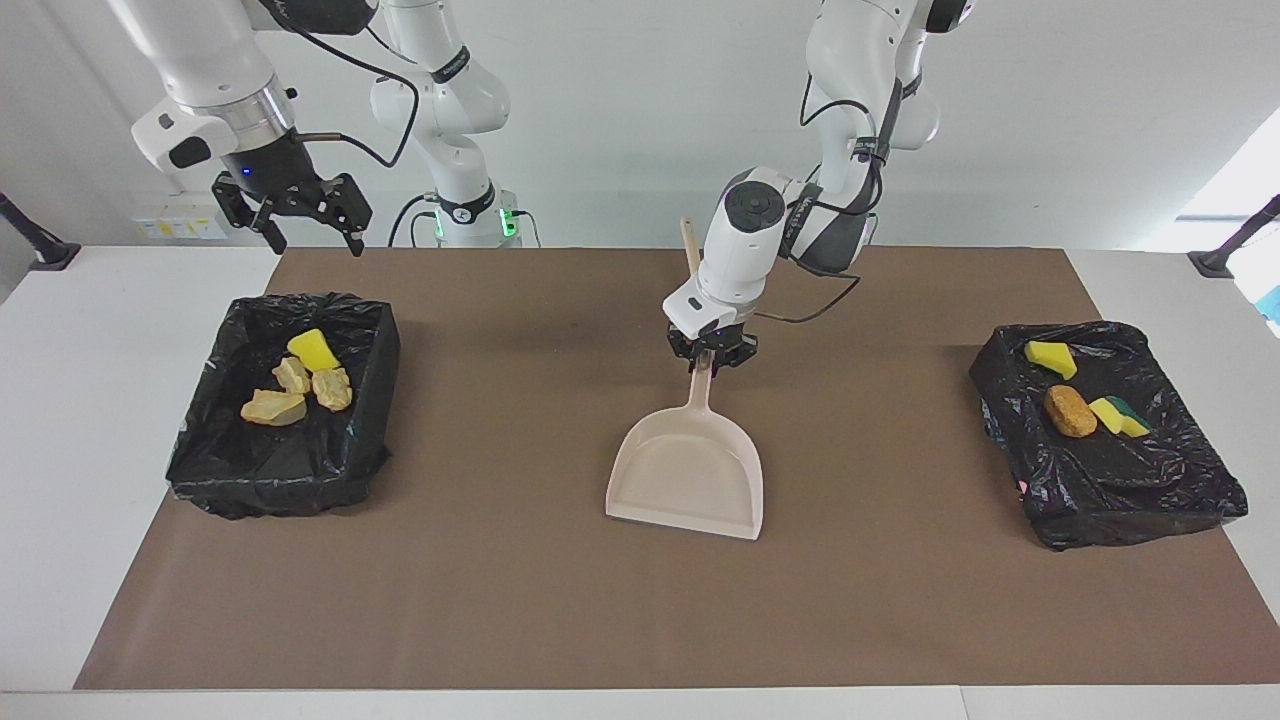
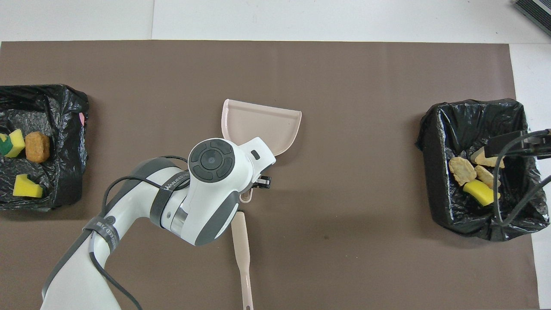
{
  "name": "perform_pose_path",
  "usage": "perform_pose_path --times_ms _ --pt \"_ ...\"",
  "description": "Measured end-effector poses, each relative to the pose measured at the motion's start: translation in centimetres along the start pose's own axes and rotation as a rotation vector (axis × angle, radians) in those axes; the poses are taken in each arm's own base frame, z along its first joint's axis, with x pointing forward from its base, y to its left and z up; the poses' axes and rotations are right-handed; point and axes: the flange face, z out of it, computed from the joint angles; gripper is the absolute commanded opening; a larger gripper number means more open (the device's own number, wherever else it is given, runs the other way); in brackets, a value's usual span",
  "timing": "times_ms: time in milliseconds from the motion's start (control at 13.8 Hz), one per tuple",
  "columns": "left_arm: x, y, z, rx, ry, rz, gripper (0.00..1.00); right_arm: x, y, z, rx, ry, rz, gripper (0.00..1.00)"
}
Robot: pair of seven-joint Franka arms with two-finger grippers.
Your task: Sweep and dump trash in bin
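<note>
At mid-mat, the beige dustpan (image 1: 685, 480) lies flat on the brown mat (image 1: 500, 620), its wide mouth pointing away from the robots and its handle running back toward them. The left gripper (image 1: 710, 358) is down at the tip of that handle, with the handle rising between its black fingers; whether it is pinching the handle or only standing around it cannot be told. Nearer the robots than the dustpan, a beige stick (image 2: 241, 245) lies on the mat, well apart from both bins and partly hidden by the left arm in the facing view. All the trash sits in bins, none on the mat. Toward the right arm's end, the right arm's bin (image 1: 215, 470) holds a yellow sponge bit (image 1: 313, 349) and three pale orange lumps (image 1: 275, 405) close together. Toward the left arm's end, the left arm's bin (image 1: 1150, 500) holds a yellow wedge (image 1: 1050, 356), a brown bread-like lump (image 1: 1070, 411) and a yellow-green sponge (image 1: 1120, 415) touching that lump. The right gripper (image 1: 300, 215) hangs in the air over the right arm's bin, its fingers spread wide and holding nothing. Beneath the mat is a white table (image 1: 60, 400).
</note>
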Motion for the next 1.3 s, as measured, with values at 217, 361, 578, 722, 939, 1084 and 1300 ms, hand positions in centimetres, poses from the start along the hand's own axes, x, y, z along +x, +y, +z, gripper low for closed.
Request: perform_pose_path --times_ms 217,361,578,722,939,1084,1300 --pt "0.3 -1.0 -0.6 0.004 0.001 -0.025 1.0 0.0 0.0 0.0 0.0 0.0 0.0 1.0" --pt "0.9 -3.1 -2.3 0.004 0.011 -0.064 1.0 0.0 0.0 0.0 0.0 0.0 0.0 1.0" --pt "1.6 -7.5 -7.3 0.005 0.012 -0.134 1.0 0.0 0.0 0.0 0.0 0.0 0.0 1.0" --pt "1.7 -11.7 -11.5 0.007 0.015 -0.153 1.0 0.0 0.0 0.0 0.0 0.0 0.0 1.0" --pt "0.6 -18.2 -15.1 0.016 -0.035 -0.18 1.0 0.0 0.0 0.0 0.0 0.0 0.0 1.0" --pt "-0.1 -22.5 -16.3 0.052 -0.063 -0.187 1.0 0.0 0.0 0.0 0.0 0.0 0.0 1.0" --pt "-0.7 -27.6 -19.2 0.103 -0.077 -0.139 1.0 0.0 0.0 0.0 0.0 0.0 0.0 1.0"
